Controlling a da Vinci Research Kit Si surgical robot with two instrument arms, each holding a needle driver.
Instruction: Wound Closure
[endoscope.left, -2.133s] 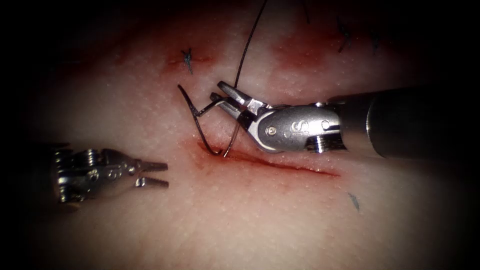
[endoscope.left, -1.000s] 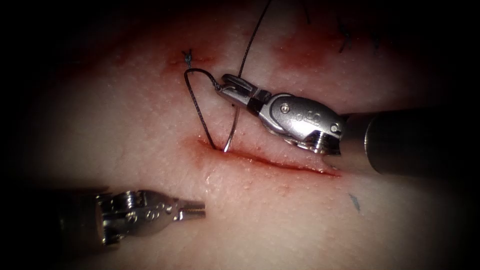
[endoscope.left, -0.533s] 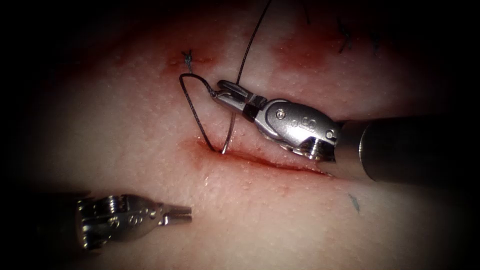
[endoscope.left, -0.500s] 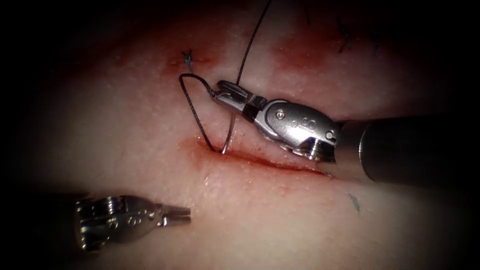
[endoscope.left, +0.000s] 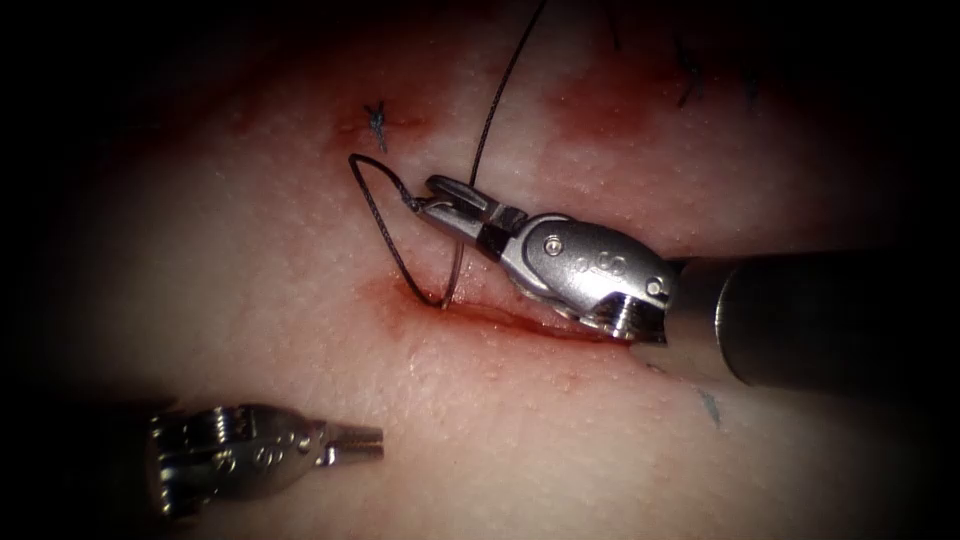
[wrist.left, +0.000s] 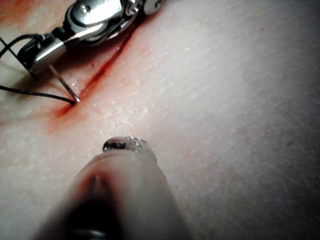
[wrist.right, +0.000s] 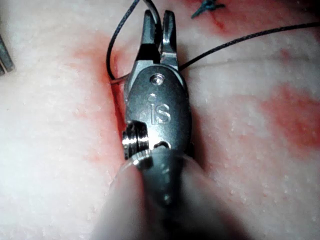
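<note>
Right pincer (endoscope.left: 432, 197) pinches the needle (endoscope.left: 457, 268) near its tail; tip sits in the cut (endoscope.left: 540, 322) below it. Left pincer (endoscope.left: 368, 443), pressed together, holds nothing. Older stitch knot (endoscope.left: 377, 118) lies above; cut mostly unclosed.

1. The right arm's tool (endoscope.left: 440, 200) reaches in over the cut (endoscope.left: 540, 322) from its right end, shaft nearly level, wrist angled toward the cut's left end, tips above that end.
2. Its jaws are clamped on the needle (endoscope.left: 458, 262) near the swaged end.
3. The left arm's tool (endoscope.left: 362, 442) lies below the cut's left end, well apart from it, jaws closed and holding nothing, tips pointing right.
</note>
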